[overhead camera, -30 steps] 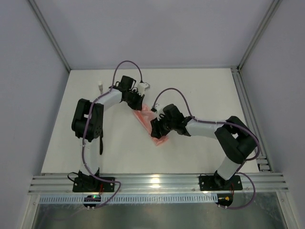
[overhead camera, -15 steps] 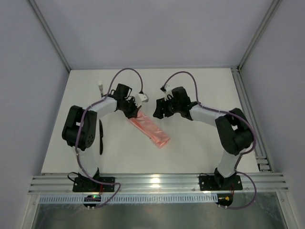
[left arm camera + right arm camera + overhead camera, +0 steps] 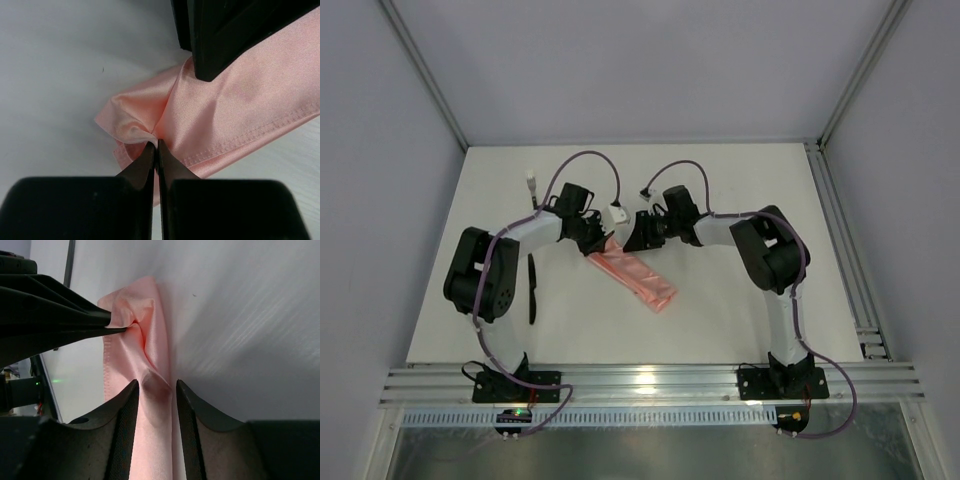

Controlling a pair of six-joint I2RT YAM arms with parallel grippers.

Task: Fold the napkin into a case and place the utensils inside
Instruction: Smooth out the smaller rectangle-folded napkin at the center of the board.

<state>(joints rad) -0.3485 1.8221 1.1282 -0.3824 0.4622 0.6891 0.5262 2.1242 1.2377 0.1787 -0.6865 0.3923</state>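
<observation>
Left gripper [image 3: 156,143] is pinching a puckered end of the case [image 3: 240,105], its fingers pressed tight on glossy salmon satin. Right gripper [image 3: 155,385] is spread, straddling a raised fold. The case is lying as a narrow, stitched-hem strip running toward 5 o'clock on the white table [image 3: 750,300]. Whether it holds anything, I cannot tell. A slim black utensil [image 3: 531,288] is lying out at its 9 o'clock.

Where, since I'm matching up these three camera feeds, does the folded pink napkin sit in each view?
Top external: the folded napkin lies diagonally at table centre, its far end at the left gripper.
Left wrist: the napkin fills centre and right, the left gripper shut on it.
Right wrist: the napkin runs up from bottom centre, the right gripper straddling it.
Shared landmark: the bunched end that the left gripper pinches.
</observation>
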